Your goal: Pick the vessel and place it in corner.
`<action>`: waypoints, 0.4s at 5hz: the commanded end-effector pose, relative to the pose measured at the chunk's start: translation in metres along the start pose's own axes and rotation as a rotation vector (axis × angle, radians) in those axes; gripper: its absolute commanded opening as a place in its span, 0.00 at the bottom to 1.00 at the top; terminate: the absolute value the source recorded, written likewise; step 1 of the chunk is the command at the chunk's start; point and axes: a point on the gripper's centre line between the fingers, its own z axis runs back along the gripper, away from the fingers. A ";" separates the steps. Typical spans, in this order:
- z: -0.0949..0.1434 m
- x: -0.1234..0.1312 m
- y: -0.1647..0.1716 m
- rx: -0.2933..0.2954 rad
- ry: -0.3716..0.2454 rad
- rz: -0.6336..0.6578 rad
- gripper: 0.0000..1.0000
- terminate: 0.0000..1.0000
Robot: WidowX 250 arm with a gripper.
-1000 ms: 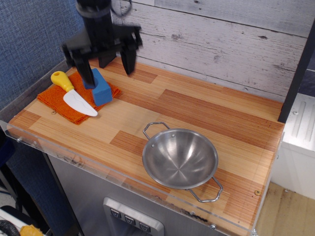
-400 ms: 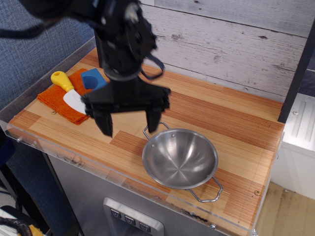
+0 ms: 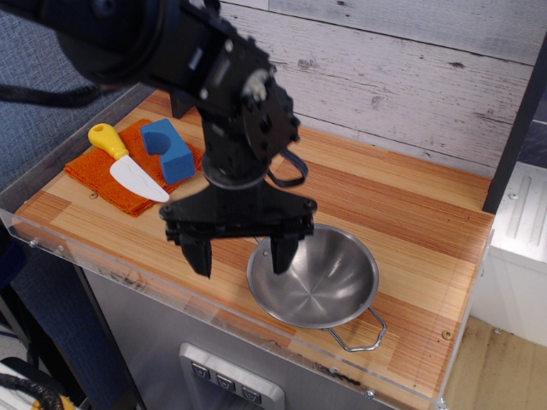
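Vessel sits near the front acrylic edge of the wooden table, right of centre, with the gripper over its left rim, jaws spread wide and holding nothing, one finger outside the bowl and one inside. Risk, as judged: the thin polished rim could slip out on closing, or the bowl could tip. The corner lies well apart, behind the blue block, knife and orange cloth, which a low carry could strike.

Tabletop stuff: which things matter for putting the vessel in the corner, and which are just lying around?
For the job:
vessel
corner
gripper, open, straddling the vessel's left rim

Lying about:
blue block
yellow-handled knife
orange cloth
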 end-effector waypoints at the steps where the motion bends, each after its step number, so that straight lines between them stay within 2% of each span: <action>1: -0.021 0.008 -0.010 0.022 -0.008 0.024 1.00 0.00; 2: -0.028 0.012 -0.015 0.024 -0.029 0.021 0.00 0.00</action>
